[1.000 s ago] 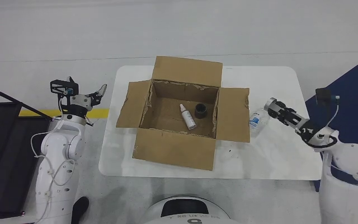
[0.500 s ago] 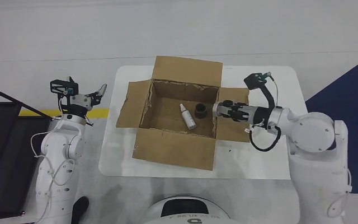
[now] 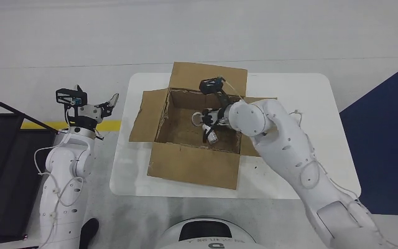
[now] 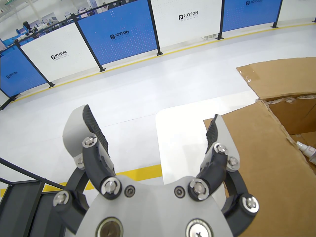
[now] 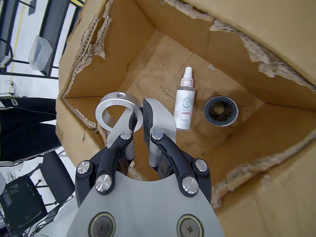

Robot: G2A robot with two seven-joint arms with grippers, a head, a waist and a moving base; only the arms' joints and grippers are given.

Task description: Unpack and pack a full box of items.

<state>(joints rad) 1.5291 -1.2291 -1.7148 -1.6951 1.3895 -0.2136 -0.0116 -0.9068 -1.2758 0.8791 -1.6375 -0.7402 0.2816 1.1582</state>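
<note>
Packing appears to be the step in hand, judged from a part held over the open box.

Top view: the cardboard box (image 3: 193, 165) stands open on the white tabletop (image 3: 298, 180). The right gripper (image 3: 207, 118) is inside the box opening, above its floor. One end of the spray bottle (image 3: 212, 136) shows just beside it. The left gripper (image 3: 97, 98) hangs beyond the tabletop's left edge, well apart from the box, so the right arm is the nearer one.

Left wrist view: the left gripper (image 4: 150, 114) has its fingers spread wide with nothing between them. A box flap (image 4: 246, 149) lies to one side, and the bottle's cap (image 4: 306, 150) shows past its torn edge.

Right wrist view: the right gripper (image 5: 141, 112) has its fingers clenched on the rim of a silver metal ring (image 5: 108, 98), which is held off the box floor. The spray bottle (image 5: 184, 104) lies flat on the floor, just to the right of the fingers. Its long axis runs roughly in line with them, cap pointing away. A black cylinder (image 5: 220, 123) stands just beside the bottle, on the side away from the ring. Bare floor lies on the ring's side of the bottle, toward the torn wall (image 5: 138, 23). A release there would likely land the ring apart from both items.
</note>
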